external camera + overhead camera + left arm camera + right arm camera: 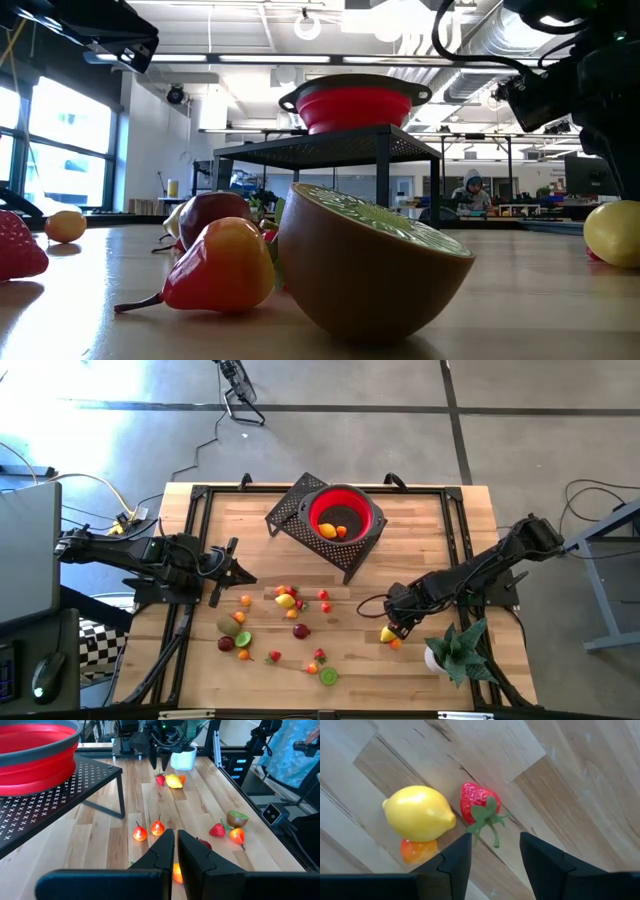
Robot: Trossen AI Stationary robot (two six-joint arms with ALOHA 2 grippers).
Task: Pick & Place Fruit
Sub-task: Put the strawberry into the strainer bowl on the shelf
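Strawberry (476,805): lying on the wooden table (420,540) near its right front, green stem end pointing back at the right gripper (495,855), long axis running roughly along the line out from the jaws. Jaws are standing parted and empty, straddling the stem tip. Lemon (419,813) is sitting just beside the strawberry, off the jaw line, an orange fruit (417,850) tucked against it. Left gripper (175,847) is waiting clenched and empty, well apart; the right arm is judged nearer.
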